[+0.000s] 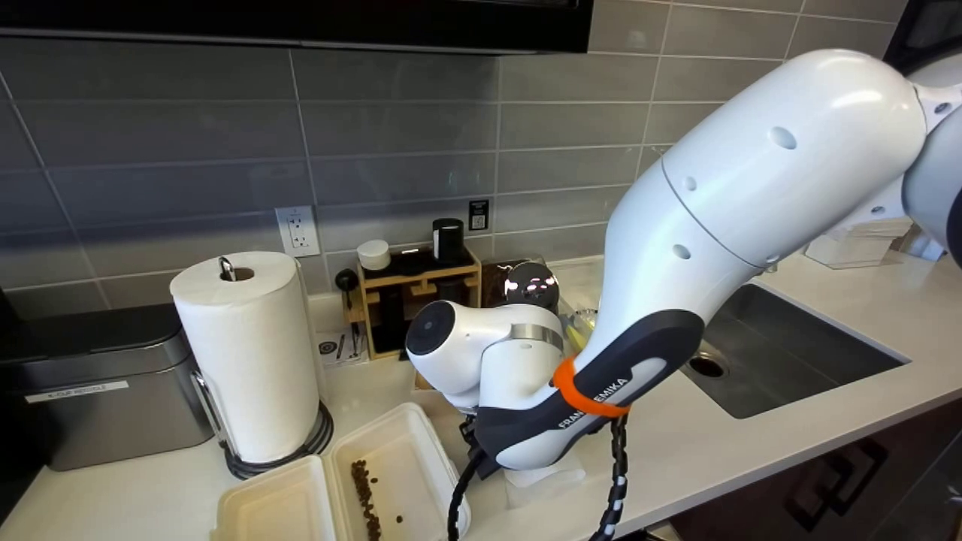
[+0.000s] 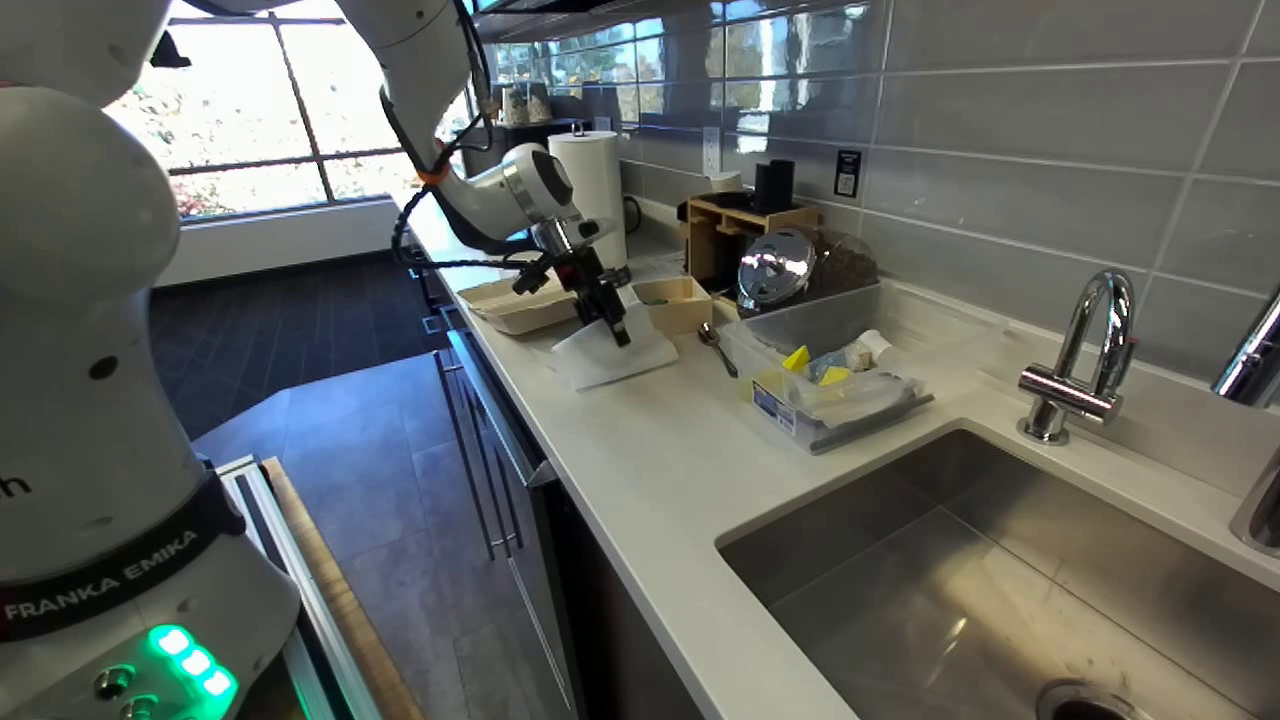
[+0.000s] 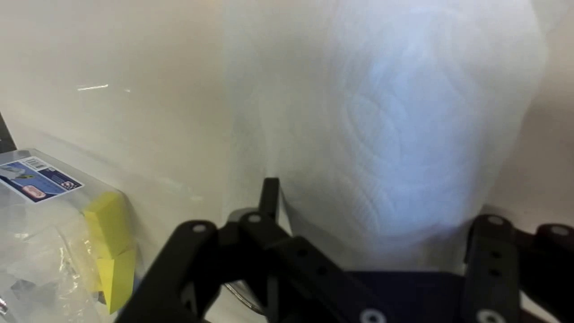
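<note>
My gripper (image 3: 379,195) points down over a white paper sheet (image 3: 385,112) on the counter. Its two black fingers stand wide apart in the wrist view, with paper showing between them. The right fingertip is partly hidden. In an exterior view the gripper (image 2: 612,322) is at the sheet (image 2: 600,362); whether it touches I cannot tell. The sheet's edge also shows below the arm (image 1: 552,481). An open takeout box (image 1: 406,451) with brown beans stands beside the gripper. A small cardboard box (image 2: 675,303) and a metal spoon (image 2: 715,345) are close by.
A clear plastic bin (image 2: 770,385) with yellow pieces and bags stands toward the sink (image 2: 900,560). A paper towel roll (image 1: 244,353), a steel recycle bin (image 1: 120,406) and a wooden organizer (image 1: 368,300) line the wall. A chrome faucet (image 2: 1070,370) stands behind the sink.
</note>
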Robot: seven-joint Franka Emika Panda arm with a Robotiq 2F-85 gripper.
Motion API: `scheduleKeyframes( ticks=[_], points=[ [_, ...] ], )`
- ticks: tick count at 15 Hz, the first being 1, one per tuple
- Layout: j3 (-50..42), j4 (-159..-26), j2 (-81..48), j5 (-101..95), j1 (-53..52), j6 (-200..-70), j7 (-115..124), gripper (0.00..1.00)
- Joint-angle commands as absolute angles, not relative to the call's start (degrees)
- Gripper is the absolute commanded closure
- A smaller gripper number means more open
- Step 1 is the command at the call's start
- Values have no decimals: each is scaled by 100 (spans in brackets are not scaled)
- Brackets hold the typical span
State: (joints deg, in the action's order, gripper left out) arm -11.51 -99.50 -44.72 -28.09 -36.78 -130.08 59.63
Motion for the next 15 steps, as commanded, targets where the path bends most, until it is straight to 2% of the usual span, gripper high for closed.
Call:
scheduleKeyframes(
  ticks=[1,11,15],
  points=[
    [-1081,-9884,-4552,-3069,-3631,-12754,6143,17],
    [-913,-9766,-4648,-3045,-3577,-12735,6108,14],
    [-916,-9638,-4764,-3196,-3640,-12620,6207,9]
  ],
)
